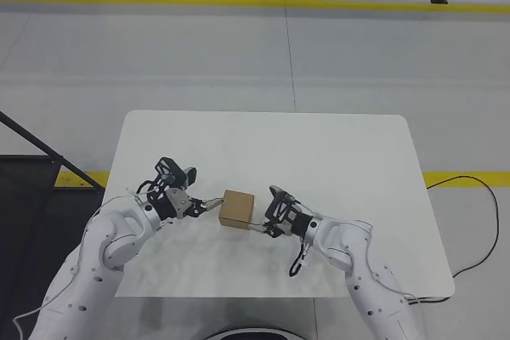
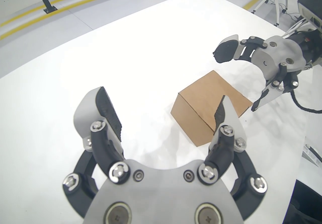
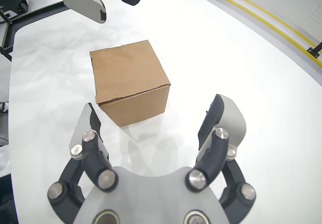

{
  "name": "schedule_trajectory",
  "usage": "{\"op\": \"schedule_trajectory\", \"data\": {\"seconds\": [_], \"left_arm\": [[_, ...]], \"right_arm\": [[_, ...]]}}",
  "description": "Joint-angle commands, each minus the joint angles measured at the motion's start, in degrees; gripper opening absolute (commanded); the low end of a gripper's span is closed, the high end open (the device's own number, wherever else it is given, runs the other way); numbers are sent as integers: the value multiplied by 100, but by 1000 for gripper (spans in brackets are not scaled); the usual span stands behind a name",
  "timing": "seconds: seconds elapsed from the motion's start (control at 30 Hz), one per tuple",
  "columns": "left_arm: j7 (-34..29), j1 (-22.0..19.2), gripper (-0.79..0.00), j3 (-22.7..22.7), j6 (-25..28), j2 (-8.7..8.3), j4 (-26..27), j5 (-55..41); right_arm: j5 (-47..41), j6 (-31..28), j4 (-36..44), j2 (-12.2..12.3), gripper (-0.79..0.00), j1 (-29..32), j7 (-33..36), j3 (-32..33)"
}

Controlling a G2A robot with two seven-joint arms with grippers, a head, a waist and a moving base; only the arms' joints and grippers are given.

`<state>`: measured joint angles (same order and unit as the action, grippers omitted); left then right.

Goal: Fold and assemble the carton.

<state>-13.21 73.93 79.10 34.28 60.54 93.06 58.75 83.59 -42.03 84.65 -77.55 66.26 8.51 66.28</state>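
Carton [image 1: 237, 209]: brown cardboard, folded into a closed cube, flaps shut, with a seam line visible along one upper edge. It stands flat on the desk [image 1: 323, 144], in the near-centre area of the white surface, between the two end effectors.

Left end effector [image 1: 197, 189]: fingers spread wide, holding nothing. It sits on the carton's left side, with one fingertip pointing at that side and near it. The right wrist view shows a gap between that fingertip and the cardboard.

Right end effector [image 1: 267, 209]: fingers spread wide, holding nothing. It sits on the carton's right side. One fingertip lies just beside the carton's near right corner, and contact cannot be confirmed. The other finger is raised clear of the carton.

Both arms reach in from the desk's near edge and angle toward the carton.

Floor [image 1: 195, 51]: grey, with a yellow line [image 1: 476, 178] running past the desk on the right.
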Motion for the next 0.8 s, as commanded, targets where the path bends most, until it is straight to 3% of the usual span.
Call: {"op": "schedule_trajectory", "data": {"seconds": [0.0,0.77], "left_arm": [[-55,-18,0,-60,9,8,-25,-71],[-22,51,0,-73,-152,14,53,-54]], "right_arm": [[13,-298,86,48,0,68,-103,68],[21,-246,101,60,0,102,-138,48]]}}
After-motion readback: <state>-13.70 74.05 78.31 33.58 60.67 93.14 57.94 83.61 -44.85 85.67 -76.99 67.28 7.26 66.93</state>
